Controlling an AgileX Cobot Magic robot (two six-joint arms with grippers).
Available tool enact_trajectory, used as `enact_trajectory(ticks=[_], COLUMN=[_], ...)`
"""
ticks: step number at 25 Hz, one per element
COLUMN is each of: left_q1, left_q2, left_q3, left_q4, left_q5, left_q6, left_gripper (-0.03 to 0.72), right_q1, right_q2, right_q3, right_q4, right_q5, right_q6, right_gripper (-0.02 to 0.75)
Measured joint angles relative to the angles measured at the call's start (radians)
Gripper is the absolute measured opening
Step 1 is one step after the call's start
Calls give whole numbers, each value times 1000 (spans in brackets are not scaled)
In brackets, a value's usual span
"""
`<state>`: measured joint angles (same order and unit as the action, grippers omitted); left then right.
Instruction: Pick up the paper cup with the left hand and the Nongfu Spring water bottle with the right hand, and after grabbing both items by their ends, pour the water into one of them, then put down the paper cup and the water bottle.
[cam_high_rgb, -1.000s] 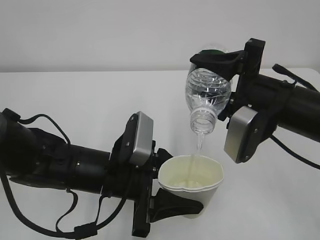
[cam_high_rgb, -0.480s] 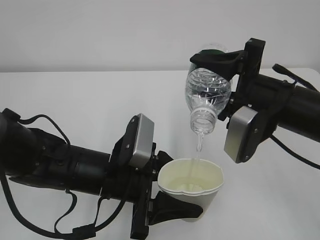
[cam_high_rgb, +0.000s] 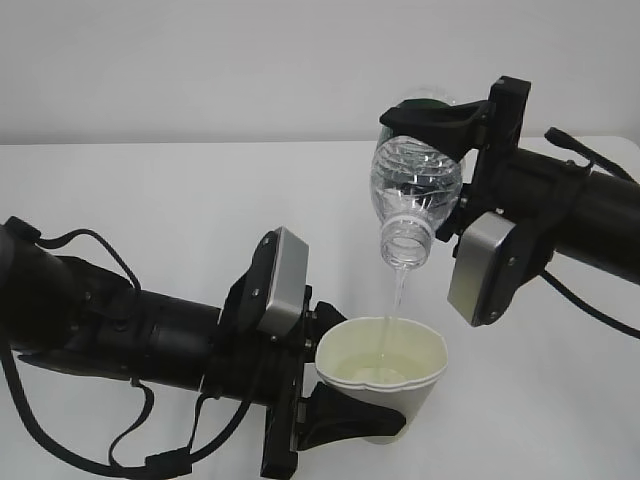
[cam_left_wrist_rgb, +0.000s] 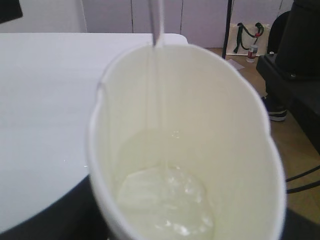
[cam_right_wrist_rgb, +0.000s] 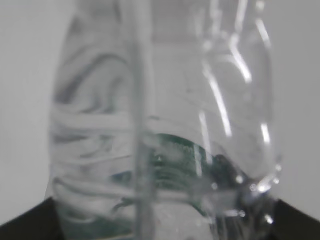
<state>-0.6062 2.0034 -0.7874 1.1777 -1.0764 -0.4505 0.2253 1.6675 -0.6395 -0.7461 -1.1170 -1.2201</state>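
Up high on the right, the right hand (cam_high_rgb: 432, 125) is clamped on the Nongfu Spring water bottle (cam_high_rgb: 414, 190) and tips it so the open mouth points down. Lower down, the left hand (cam_high_rgb: 345, 415) is clamped around the paper cup (cam_high_rgb: 382, 368), holding it just under the bottle's mouth. A thin stream of the water (cam_high_rgb: 398, 290) falls from the bottle into the cup.

Only the outside camera shows both arms and the grey metal plates.

The left wrist camera looks right down into the paper cup (cam_left_wrist_rgb: 200, 140). Its rim is squeezed into a long oval. The inside is smooth and creamy, and the water (cam_left_wrist_rgb: 165, 200) sits bubbly at the bottom.

The right wrist camera sees only the bottle (cam_right_wrist_rgb: 165, 125), very close and blurry. It is clear, bumpy plastic with shiny streaks and a bit of dark green label.
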Motion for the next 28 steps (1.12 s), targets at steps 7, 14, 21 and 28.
enact_trajectory(ticks=[7,14,21,28], left_q1=[0,0,0,0], left_q2=[0,0,0,0], left_q3=[0,0,0,0], left_q4=[0,0,0,0], left_q5=[7,7,7,8], left_q6=[0,0,0,0], left_gripper=[418,418,418,418], right_q1=[0,0,0,0], right_q2=[0,0,0,0], right_q3=[0,0,0,0], right_q4=[0,0,0,0], right_q5=[-1,-2,-2,-2], right_q6=[0,0,0,0], right_gripper=[463,463,463,463])
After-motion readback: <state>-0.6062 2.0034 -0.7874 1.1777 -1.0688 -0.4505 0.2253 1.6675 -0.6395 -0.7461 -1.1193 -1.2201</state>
